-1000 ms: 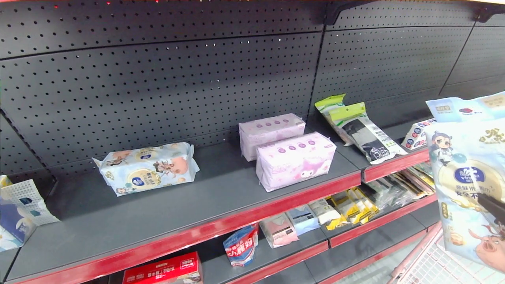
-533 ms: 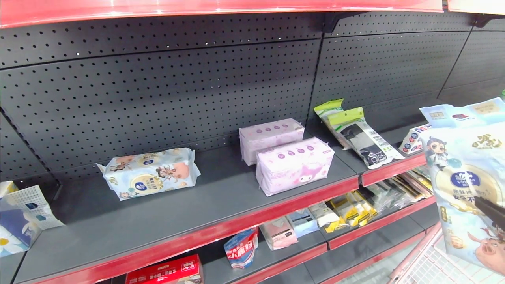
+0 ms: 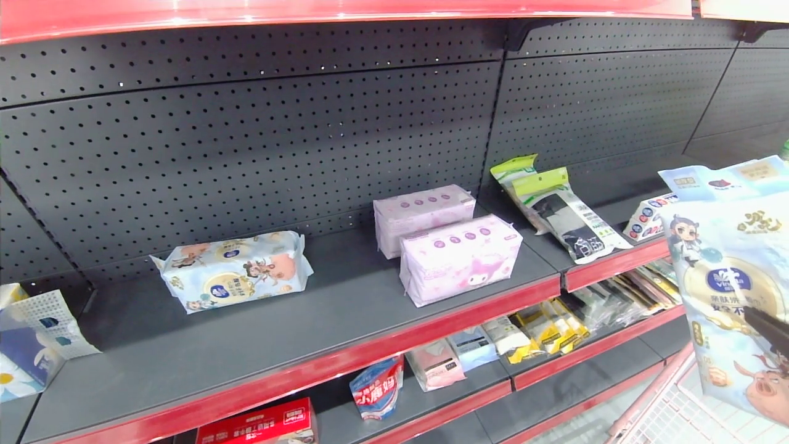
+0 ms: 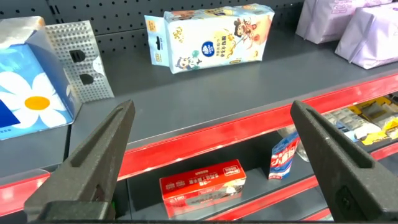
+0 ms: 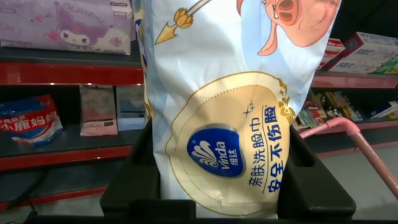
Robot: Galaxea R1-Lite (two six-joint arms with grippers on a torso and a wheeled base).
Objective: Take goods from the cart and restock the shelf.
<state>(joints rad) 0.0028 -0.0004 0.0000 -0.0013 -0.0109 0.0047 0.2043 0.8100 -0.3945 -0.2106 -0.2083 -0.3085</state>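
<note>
A pale blue cartoon-print tissue pack hangs upright at the far right, above the pink cart. My right gripper is shut on this pack, one dark finger crossing its front. A matching tissue pack lies on the grey shelf towards the left, also seen as the pack in the left wrist view. My left gripper is open, low in front of the shelf's red edge, holding nothing.
Two pink tissue packs sit mid-shelf, one behind the other. A blue flower-print pack stands at the far left. Green-topped bags lean on the right section. Lower shelves hold small packets and a red box.
The head camera tilted up between one second and half a second ago, bringing the upper red shelf edge into view. Since then the held pack has barely shifted.
</note>
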